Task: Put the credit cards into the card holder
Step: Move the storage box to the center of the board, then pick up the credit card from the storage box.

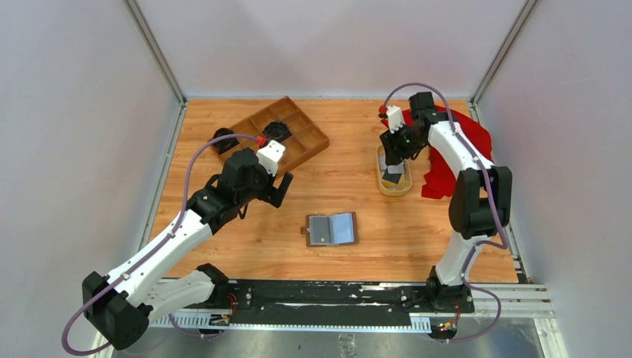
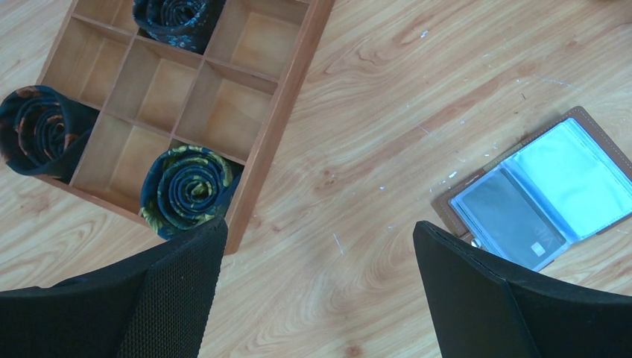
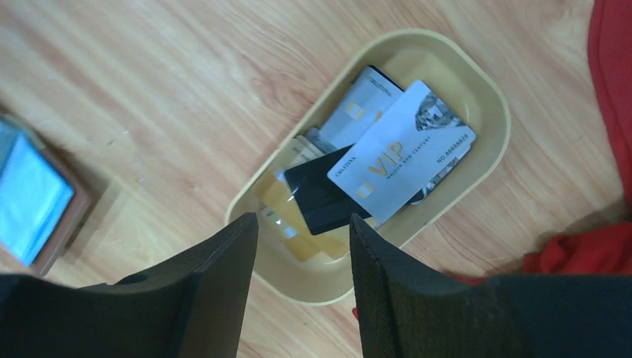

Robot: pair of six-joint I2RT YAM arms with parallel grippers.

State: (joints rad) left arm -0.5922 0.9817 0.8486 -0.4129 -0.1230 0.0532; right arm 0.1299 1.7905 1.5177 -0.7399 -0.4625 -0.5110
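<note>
Lying in a loose overlapping heap, the credit cards are thin, flat rectangles: a glossy whitish one printed "VIP" on top, a matte black one under its corner, and paler ones beneath. They fill an oval dish of smooth yellow plastic with a raised rim. The right claw hangs just above the far end of that dish, its two dark textured fingers parted with nothing between them, touching no card.

The card holder lies spread open and flat on the wooden desk, well apart from the dish, its brown leather-like border framing shiny grey-blue pockets; one pocket shows a grey card. The left claw hovers over bare desk beside it, spread wide and empty.

A wooden compartment tray holds rolled dark patterned fabric. A crumpled red cloth lies beside the dish.
</note>
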